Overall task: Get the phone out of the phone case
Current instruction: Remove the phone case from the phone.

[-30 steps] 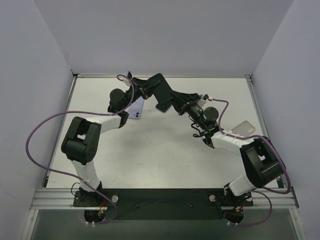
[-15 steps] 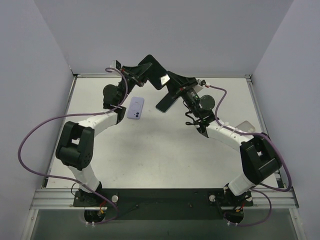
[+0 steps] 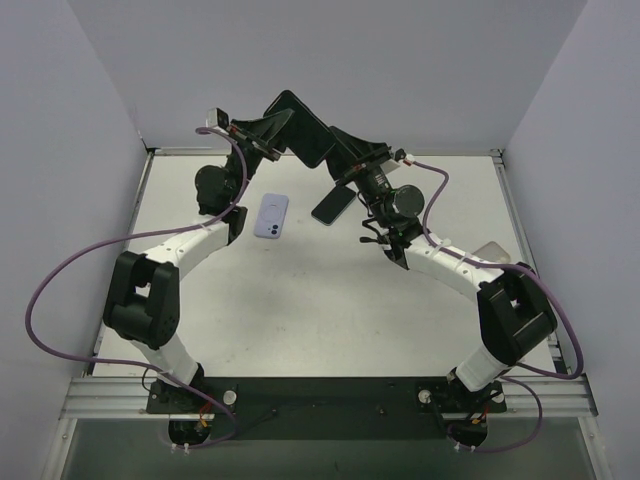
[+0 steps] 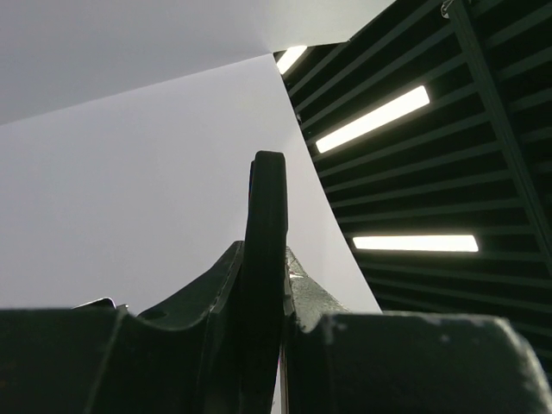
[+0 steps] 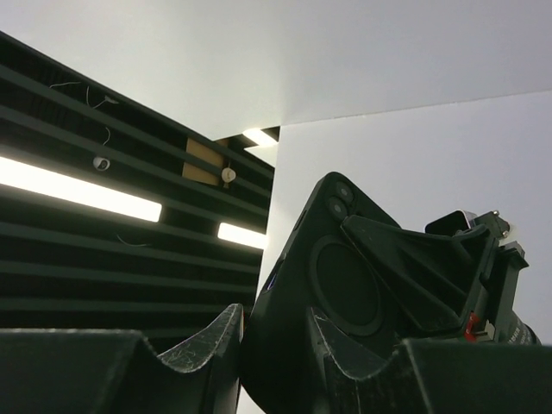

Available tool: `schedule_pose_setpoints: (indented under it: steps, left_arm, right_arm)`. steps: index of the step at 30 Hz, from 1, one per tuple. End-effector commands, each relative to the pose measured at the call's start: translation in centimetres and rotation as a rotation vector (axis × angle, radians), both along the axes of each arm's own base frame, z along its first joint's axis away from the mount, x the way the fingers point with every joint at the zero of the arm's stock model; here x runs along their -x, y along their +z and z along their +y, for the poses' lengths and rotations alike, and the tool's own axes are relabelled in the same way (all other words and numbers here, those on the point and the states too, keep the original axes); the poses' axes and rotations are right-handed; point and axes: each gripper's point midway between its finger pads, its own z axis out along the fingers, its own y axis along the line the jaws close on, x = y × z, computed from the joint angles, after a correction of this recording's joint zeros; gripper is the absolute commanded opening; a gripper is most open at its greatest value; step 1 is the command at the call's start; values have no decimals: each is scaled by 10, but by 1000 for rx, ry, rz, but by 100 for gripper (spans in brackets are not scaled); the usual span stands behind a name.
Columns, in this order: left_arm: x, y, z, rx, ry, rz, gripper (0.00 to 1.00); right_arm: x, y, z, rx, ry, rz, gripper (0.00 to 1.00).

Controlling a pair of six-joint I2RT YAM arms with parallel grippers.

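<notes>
Two units, left gripper (image 3: 282, 120) and right gripper (image 3: 333, 150), each closed narrowly on opposite edges of one raised matte-black phone case (image 3: 305, 125) between them; phone visible inside; mid-extraction, next needs prying apart.

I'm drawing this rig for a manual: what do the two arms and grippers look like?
The left arm and right arm match: white links, bulky black joints. The left gripper and right gripper are black, two-fingered. A purple cable trails along each arm.

Plain white walls (image 3: 350, 70) box in the pale table (image 3: 300, 300) — strip lights (image 4: 373, 119) overhead.
</notes>
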Motion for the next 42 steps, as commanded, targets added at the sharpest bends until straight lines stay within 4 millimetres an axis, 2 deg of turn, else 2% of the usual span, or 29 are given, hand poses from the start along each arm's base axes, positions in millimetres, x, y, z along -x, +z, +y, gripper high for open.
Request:
schedule_pose_setpoints:
  steps: [1, 9, 13, 21, 30, 33, 34, 37, 38, 42]
  left_arm:
    - [182, 127, 27, 273, -313, -581, 0]
    - [206, 145, 36, 280, -324, -654, 0]
    - [206, 143, 36, 266, -347, -644, 0]
    - [198, 133, 29, 274, -380, -586, 0]
    - [197, 135, 18, 304, -419, -577, 0]
    - [199, 137, 15, 315, -429, -578, 0]
    - [200, 137, 14, 316, -433, -577, 0]
    - [198, 135, 11, 321, -441, -564, 0]
    - [197, 135, 11, 325, -441, -559, 0]
    - [196, 133, 9, 338, -455, -544, 0]
  right_arm:
    - [61, 62, -9, -315, 235, -162, 0]
    - [65, 70, -5, -326, 259, -177, 0]
    - [74, 70, -5, -316, 276, -184, 0]
    - [95, 41, -8, -222, 266, -168, 0]
    - [103, 59, -4, -222, 289, -232, 0]
    - [101, 49, -2, -193, 276, -223, 0]
    - [98, 35, -1, -165, 261, -202, 0]
    - [93, 17, -5, -103, 210, -202, 0]
    - [88, 2, -8, -73, 187, -180, 0]
    - [76, -23, -11, -14, 148, -146, 0]
